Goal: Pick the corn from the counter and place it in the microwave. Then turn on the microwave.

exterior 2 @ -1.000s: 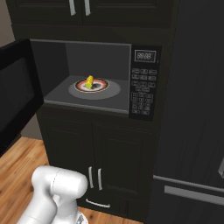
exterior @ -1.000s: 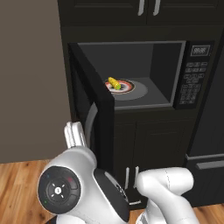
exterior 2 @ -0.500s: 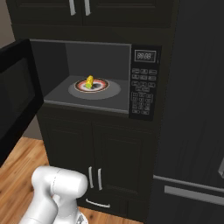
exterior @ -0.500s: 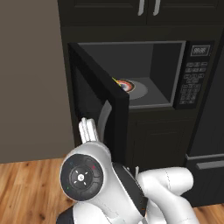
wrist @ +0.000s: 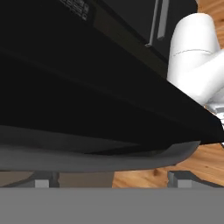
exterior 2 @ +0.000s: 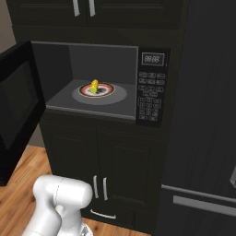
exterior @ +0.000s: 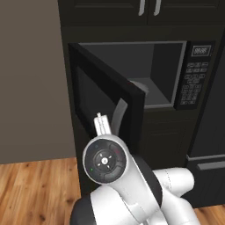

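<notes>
The corn (exterior 2: pixel 94 85) lies on the red-ringed turntable plate (exterior 2: pixel 108 92) inside the microwave (exterior 2: pixel 150 99). Its black door (exterior: pixel 110 99) stands partly open, and in the left base view it hides the corn. My gripper (exterior: pixel 102 126) is up against the door's outer face, just left of the curved silver handle (exterior: pixel 118 113). In the hand view the door (wrist: pixel 87 87) looms close, with the grey handle (wrist: pixel 109 154) right above my open gripper (wrist: pixel 113 178). Both fingertips (wrist: pixel 42 180) stand wide apart and hold nothing. The counter is out of view.
Dark cabinet doors with silver handles (exterior 2: pixel 99 186) sit below the microwave, and upper cabinets (exterior 2: pixel 83 7) above it. A tall black fridge front (exterior 2: pixel 207 138) stands to the right. Wood floor (exterior: pixel 35 189) spreads to the left by a grey wall.
The microwave door has swung further toward shut, with my hand following it rightward. It now covers the corn in the left base view. The gripper has stayed open.
</notes>
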Tool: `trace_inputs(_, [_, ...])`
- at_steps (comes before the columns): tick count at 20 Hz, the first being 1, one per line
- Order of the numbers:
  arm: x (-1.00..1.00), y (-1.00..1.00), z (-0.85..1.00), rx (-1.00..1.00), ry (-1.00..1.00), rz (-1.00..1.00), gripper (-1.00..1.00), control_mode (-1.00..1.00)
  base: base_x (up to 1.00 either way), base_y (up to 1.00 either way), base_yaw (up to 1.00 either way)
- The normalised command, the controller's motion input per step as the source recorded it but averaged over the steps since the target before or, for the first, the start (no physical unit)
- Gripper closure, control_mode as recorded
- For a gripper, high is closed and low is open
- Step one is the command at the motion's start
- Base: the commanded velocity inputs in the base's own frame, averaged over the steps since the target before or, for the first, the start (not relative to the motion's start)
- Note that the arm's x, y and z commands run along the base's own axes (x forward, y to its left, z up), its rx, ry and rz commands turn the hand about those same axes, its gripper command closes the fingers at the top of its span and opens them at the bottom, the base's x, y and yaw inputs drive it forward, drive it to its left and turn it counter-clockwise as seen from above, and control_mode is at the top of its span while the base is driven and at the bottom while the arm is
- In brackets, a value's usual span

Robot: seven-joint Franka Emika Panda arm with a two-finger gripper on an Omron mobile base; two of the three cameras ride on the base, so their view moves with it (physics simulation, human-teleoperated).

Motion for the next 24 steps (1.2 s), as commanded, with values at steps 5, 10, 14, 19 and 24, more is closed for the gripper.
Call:
trace_inputs(5, [0.15,-0.32,0.0,0.0,0.0,0.0,-1.0,-1.0,0.0,0.0,0.0])
trace_inputs(10, [0.17,-0.32,0.0,0.0,0.0,0.0,-1.0,-1.0,0.0,0.0,0.0])
trace_inputs(14, [0.23,-0.31,0.0,0.0,0.0,0.0,-1.0,-1.0,0.0,0.0,0.0])
trace_inputs(19, [0.27,-0.31,0.0,0.0,0.0,0.0,-1.0,-1.0,0.0,0.0,0.0])
trace_inputs(24, [0.31,-0.31,0.0,0.0,0.0,0.0,-1.0,-1.0,0.0,0.0,0.0])
